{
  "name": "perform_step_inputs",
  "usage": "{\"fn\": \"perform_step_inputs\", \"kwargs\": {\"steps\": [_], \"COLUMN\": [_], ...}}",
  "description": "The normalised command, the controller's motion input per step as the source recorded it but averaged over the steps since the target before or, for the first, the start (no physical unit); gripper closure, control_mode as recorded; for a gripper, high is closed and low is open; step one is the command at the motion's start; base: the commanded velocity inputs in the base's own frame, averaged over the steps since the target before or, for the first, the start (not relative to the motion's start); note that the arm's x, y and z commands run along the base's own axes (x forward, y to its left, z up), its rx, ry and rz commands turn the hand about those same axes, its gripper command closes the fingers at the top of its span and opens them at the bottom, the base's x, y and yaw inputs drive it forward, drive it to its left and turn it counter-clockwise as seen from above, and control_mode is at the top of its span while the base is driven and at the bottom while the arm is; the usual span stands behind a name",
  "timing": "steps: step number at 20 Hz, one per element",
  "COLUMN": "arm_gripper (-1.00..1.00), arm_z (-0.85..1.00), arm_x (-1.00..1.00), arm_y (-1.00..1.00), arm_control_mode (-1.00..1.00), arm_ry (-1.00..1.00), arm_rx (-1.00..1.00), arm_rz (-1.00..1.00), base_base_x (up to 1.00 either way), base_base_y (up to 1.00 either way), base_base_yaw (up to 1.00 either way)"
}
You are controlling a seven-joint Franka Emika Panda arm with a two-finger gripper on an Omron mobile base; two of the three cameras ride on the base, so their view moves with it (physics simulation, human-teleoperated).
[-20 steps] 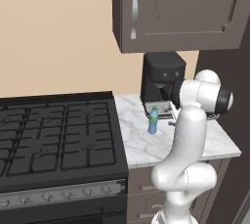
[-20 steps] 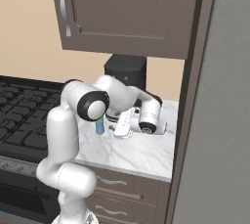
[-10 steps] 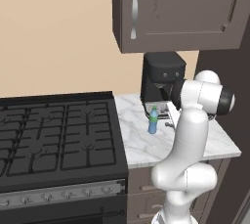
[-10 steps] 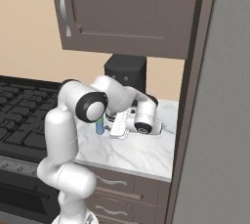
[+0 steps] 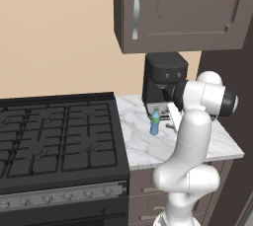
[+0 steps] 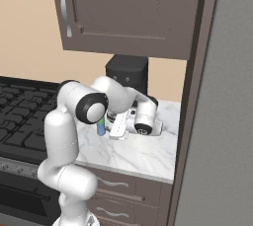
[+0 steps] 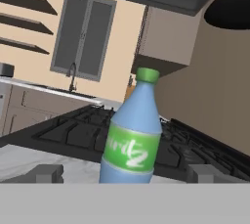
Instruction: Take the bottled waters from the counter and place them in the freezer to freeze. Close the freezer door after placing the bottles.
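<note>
One translucent blue bottled water [image 5: 154, 122] with a green cap stands upright on the white marble counter [image 5: 143, 146], in front of the black coffee machine. My gripper [image 6: 111, 129] is low over the counter, just right of the bottle and pointing at it. In the hand view the bottle [image 7: 132, 135] with its green label stands close up between my two fingertips [image 7: 47, 173]. The gripper [image 7: 124, 174] is open, with a gap on each side of the bottle. In the right base view my arm partly hides the bottle [image 6: 101, 128]. The freezer's plain grey side [image 6: 228, 121] rises at the right.
A black coffee machine [image 5: 164, 78] stands at the back of the counter behind the bottle. The black gas stove [image 5: 54, 136] adjoins the counter on the left. A dark wall cabinet [image 5: 183, 10] hangs overhead. A dark brown tall panel [image 6: 193, 96] borders the counter's right end.
My hand has eased slightly left toward the bottle. The bottle has not moved and the jaws stay wide.
</note>
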Motion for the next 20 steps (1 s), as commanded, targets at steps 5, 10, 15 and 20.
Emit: {"fn": "perform_step_inputs", "kwargs": {"steps": [5, 10, 15, 20], "arm_gripper": [-1.0, -1.0, -1.0, -1.0], "arm_z": [0.0, 0.0, 0.0, 0.0], "arm_x": [0.0, 0.0, 0.0, 0.0], "arm_y": [0.14, 0.12, 0.09, 0.13], "arm_control_mode": [-1.0, -1.0, -1.0, -1.0], "arm_ry": [0.05, 0.13, 0.13, 0.05], "arm_rx": [0.0, 0.0, 0.0, 0.0], "arm_rz": [0.0, -0.02, -0.01, 0.0], "base_base_x": [0.0, 0.0, 0.0, 0.0], "base_base_y": [0.0, 0.0, 0.0, 0.0], "base_base_yaw": [0.0, 0.0, 0.0, 0.0]}}
